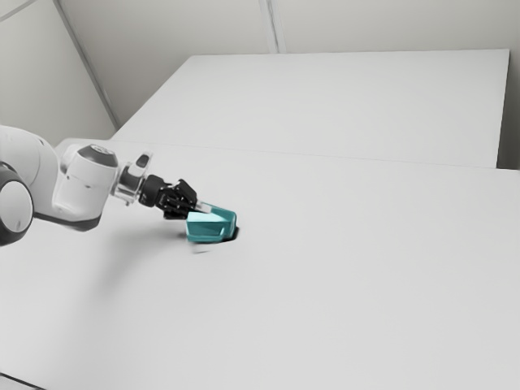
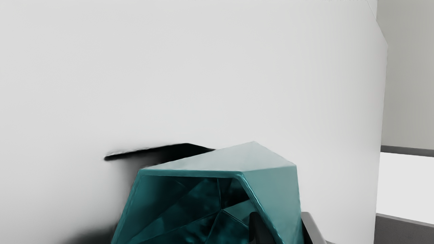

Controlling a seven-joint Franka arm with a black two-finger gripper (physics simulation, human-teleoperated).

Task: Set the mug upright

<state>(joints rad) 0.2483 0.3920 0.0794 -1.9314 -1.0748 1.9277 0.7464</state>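
In the exterior view, your white arm (image 1: 85, 187) comes in from that view's left, low over the pale bench (image 1: 325, 284), and its black jaws (image 1: 203, 209) are at the teal mug (image 1: 210, 228). The mug lies tipped over on its side rather than upright, just beyond the body of the jaws and reached by their tips. From this far off, you can't fairly tell whether it rests fully on the bench or is slightly raised. Behind the bench stands a grey wall (image 1: 227, 24).

In the wrist view, your jaws (image 2: 286, 228) are pinching one side wall of the mug: one finger is inside the mouth, the other against the outer face. The open mouth faces back toward your hand, showing the dark, faceted inside. A dark shadow (image 2: 166, 152) falls on the bench beside the mug, on the side away from the pinched wall.
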